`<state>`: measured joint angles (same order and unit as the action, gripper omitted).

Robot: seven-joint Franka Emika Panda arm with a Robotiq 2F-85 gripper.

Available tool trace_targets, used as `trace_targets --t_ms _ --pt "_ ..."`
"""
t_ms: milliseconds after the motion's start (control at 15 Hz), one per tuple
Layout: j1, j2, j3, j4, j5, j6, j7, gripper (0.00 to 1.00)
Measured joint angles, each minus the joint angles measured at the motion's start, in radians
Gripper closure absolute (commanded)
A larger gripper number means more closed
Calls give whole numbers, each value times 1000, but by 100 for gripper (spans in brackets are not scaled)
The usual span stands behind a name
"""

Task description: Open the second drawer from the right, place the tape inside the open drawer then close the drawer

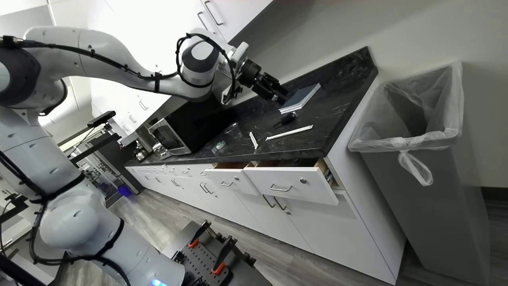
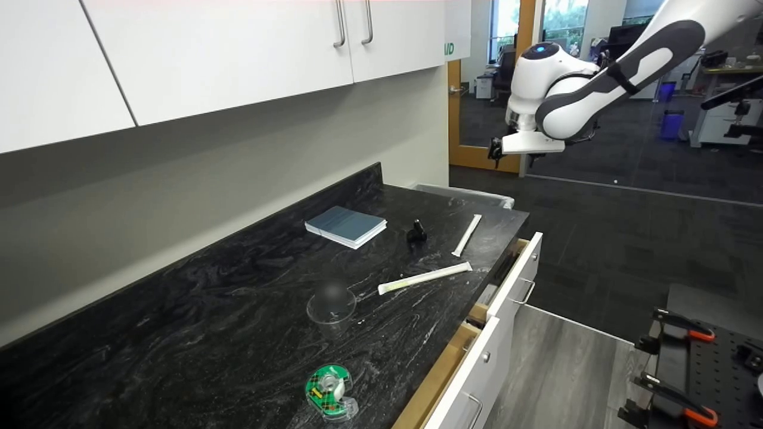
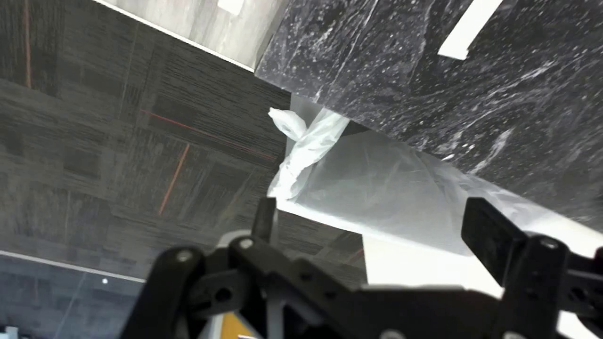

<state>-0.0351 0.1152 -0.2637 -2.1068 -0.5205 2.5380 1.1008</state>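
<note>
On the dark counter [image 2: 197, 357] in an exterior view, your tape [image 2: 326, 387] lay near the clear cup [image 2: 331, 307], outside the second drawer from the right [image 1: 230, 178]. That drawer stood partly open, with its tan wooden box [image 2: 442, 370] in sight; the rightmost drawer [image 1: 293, 183], directly beside it, also stood partly open. In the wrist view, your gripper [image 3: 372, 205] had its fingers [image 3: 492, 230] spread apart, and you saw the lined bin [image 3: 377, 179] beyond them. Farther along the counter lay the book [image 2: 346, 226] and two white strips [image 2: 424, 278].
</note>
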Motion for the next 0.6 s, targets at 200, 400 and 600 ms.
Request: trace_targets --t_ms 200,400,600 --pt "27 -74 82 -68 -62 -4 -30 0" --pt "42 -169 169 -157 -72 -10 -106 0" --pt "43 -269 233 -233 -76 -11 -171 0"
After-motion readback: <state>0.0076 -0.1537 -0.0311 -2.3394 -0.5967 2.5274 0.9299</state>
